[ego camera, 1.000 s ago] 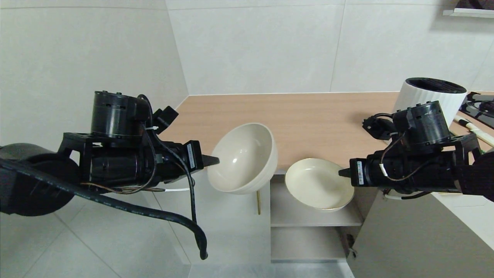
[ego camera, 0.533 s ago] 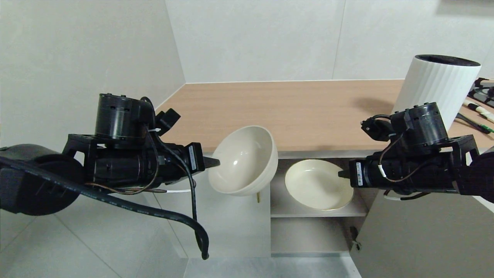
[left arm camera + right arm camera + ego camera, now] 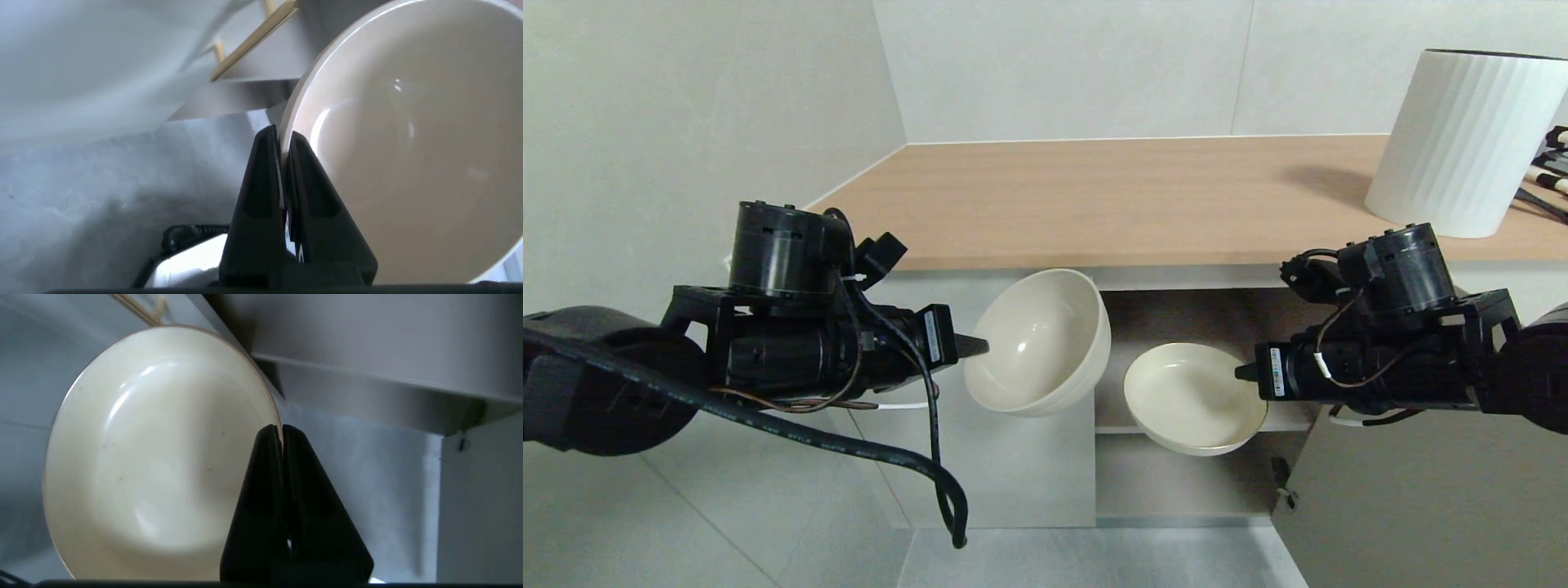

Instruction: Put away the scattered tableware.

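Head view: bowl [image 3: 1037, 339] is hanging tilted in front of the open cabinet [image 3: 1176, 478], just below the counter [image 3: 1111, 196] edge, with the left gripper [image 3: 976, 345] pinching its rim between closed fingers. Beside it, the dish [image 3: 1192, 396] is hanging before the shelf [image 3: 1115, 429], the right gripper [image 3: 1241, 373] clamping its rim with fingers closed. A white canister [image 3: 1462, 139] is standing on the counter at right.

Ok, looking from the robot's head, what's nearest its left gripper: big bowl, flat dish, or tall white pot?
1. Big bowl, pinched in the left gripper.
2. Flat dish, just to its right.
3. Tall white pot, far right on the counter.
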You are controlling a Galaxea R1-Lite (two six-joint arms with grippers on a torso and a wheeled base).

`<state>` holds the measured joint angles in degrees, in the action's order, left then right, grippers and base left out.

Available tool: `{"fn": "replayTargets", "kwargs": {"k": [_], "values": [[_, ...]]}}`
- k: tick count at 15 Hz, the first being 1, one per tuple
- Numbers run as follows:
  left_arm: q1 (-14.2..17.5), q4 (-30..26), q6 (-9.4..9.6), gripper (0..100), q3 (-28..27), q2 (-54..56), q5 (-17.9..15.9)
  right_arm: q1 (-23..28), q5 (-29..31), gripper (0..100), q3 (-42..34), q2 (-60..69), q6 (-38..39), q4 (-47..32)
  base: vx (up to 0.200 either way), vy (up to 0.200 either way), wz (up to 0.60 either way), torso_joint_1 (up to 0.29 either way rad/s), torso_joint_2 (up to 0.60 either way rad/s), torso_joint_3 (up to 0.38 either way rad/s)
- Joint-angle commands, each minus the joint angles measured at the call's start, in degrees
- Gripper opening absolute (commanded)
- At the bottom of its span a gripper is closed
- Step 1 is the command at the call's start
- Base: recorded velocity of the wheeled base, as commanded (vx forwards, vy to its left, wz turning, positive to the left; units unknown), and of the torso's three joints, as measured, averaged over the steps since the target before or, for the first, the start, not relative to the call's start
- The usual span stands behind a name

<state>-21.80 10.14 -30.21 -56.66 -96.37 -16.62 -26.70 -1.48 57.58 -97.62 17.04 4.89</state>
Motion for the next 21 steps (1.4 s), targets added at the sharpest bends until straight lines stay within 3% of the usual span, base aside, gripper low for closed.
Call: {"fn": "replayTargets", "kwargs": {"k": [1, 6, 12, 17, 20, 21], "values": [[0.0, 0.1, -0.03, 0, 0.0, -0.1, 0.0, 0.0, 0.0, 0, 0.1, -0.6, 0.0, 0.0, 0.000, 0.000, 0.00, -0.144, 0.47, 0.310], [0.0, 0.1, -0.03, 0, 0.0, -0.3, 0.0, 0.0, 0.0, 0, 0.1, -1.3, 0.0, 0.0, 0.000, 0.000, 0.00, -0.102, 0.37, 0.263], [0.0, 0.1, -0.03, 0, 0.0, -0.3, 0.0, 0.0, 0.4, 0, 0.1, -4.5, 0.0, 2.5, 0.000, 0.000, 0.00, -0.008, 0.03, 0.015], [-0.1, 0.1, -0.03, 0, 0.0, -0.5, 0.0, 0.2, 5.8, 0, 1.0, -16.5, 0.0, 12.2, 0.000, 0.000, 0.00, 0.000, 0.00, 0.000], [-0.2, 0.1, -0.03, 0, 0.0, -0.7, 0.0, 0.5, 13.5, 0, 7.2, -25.9, 2.1, 12.8, 0.000, 0.000, 0.00, 0.000, 0.00, 0.000], [-0.2, 0.1, -0.03, 0, 0.0, -0.7, 0.0, 0.5, 13.5, 0, 7.2, -25.9, 2.1, 12.8, 0.000, 0.000, 0.00, 0.000, 0.00, 0.000]]}}
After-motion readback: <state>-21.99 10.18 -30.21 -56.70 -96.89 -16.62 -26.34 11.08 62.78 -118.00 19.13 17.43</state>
